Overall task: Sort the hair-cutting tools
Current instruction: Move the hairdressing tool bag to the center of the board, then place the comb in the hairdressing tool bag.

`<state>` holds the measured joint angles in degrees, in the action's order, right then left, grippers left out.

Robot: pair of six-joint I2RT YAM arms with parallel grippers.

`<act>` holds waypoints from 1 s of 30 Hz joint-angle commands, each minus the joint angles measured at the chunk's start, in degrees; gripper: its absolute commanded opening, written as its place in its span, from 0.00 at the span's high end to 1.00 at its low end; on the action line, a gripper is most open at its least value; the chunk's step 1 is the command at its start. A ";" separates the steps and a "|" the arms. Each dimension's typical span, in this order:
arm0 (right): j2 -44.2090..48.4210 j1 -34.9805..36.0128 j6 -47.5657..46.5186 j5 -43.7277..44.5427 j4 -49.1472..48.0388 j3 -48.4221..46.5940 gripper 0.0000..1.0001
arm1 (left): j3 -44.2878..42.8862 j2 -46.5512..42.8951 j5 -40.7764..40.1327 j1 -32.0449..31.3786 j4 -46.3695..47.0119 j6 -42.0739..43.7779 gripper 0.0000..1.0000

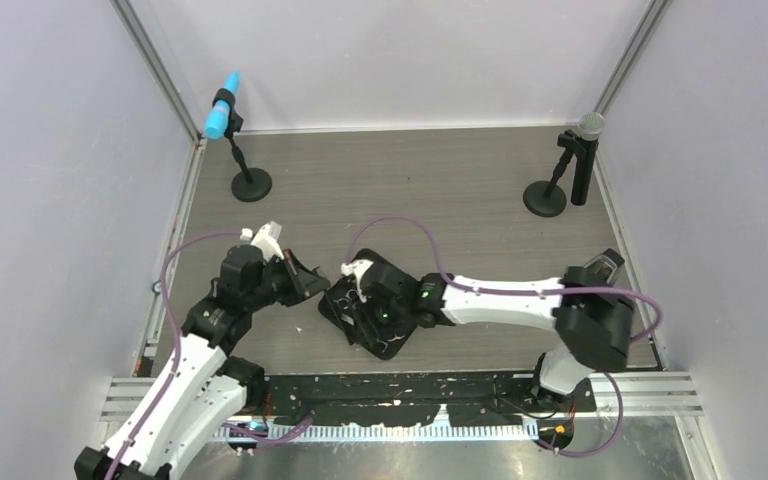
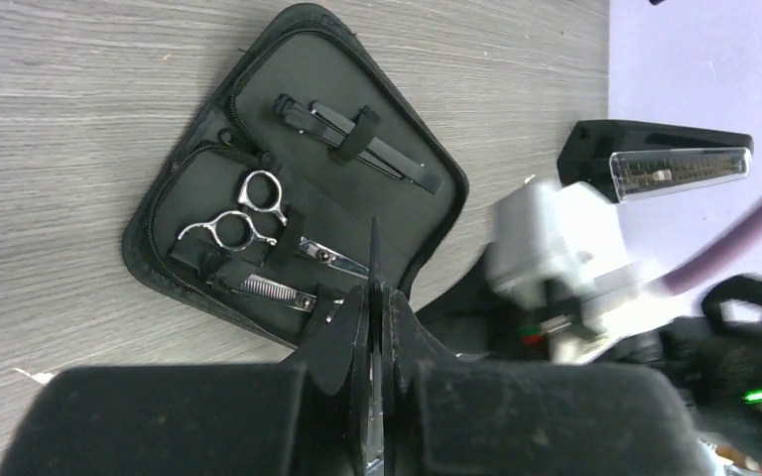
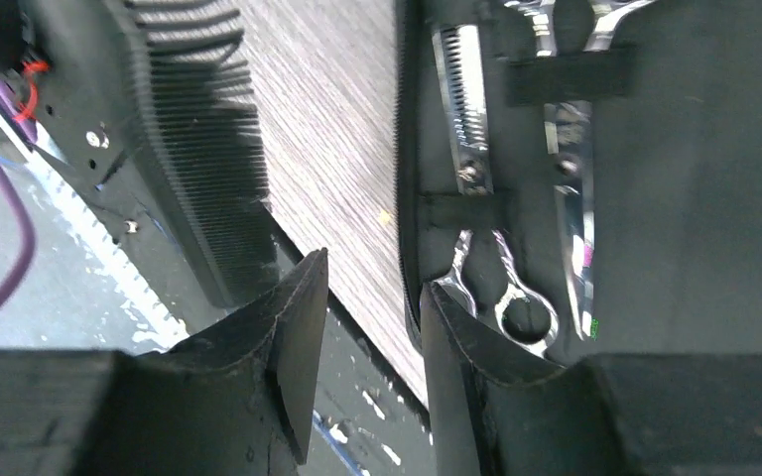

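**Open zip case on the table, with one gripper over it and one beside it.**

Your right gripper hangs over the case's edge with its fingers apart. Bare table and the case's zipped edge show in the gap, and one finger sits over a scissor ring. Your left gripper, just left of the case, is clamped on the long black comb. The comb appears edge-on in the left wrist view and flat, teeth visible, in the right wrist view. Two silver scissors lie strapped side by side in one half of the case. The two black clips lie strapped in the other half.
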<state>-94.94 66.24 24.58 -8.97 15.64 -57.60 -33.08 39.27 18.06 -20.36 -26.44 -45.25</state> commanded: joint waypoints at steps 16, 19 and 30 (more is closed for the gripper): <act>30.48 -2.73 11.41 31.56 5.29 13.53 0.42 | 17.21 -3.84 -10.83 -2.79 27.27 -21.94 1.00; 31.44 -2.90 11.81 31.95 4.77 14.59 0.42 | 17.28 -0.76 -17.26 -6.85 30.04 -25.17 1.00; 32.07 -4.46 11.14 30.35 1.62 17.92 0.41 | 20.03 8.58 -40.15 -21.39 37.98 -33.31 1.00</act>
<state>-64.23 62.48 34.70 20.88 20.47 -41.25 -14.17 44.73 -12.34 -40.10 4.75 -75.53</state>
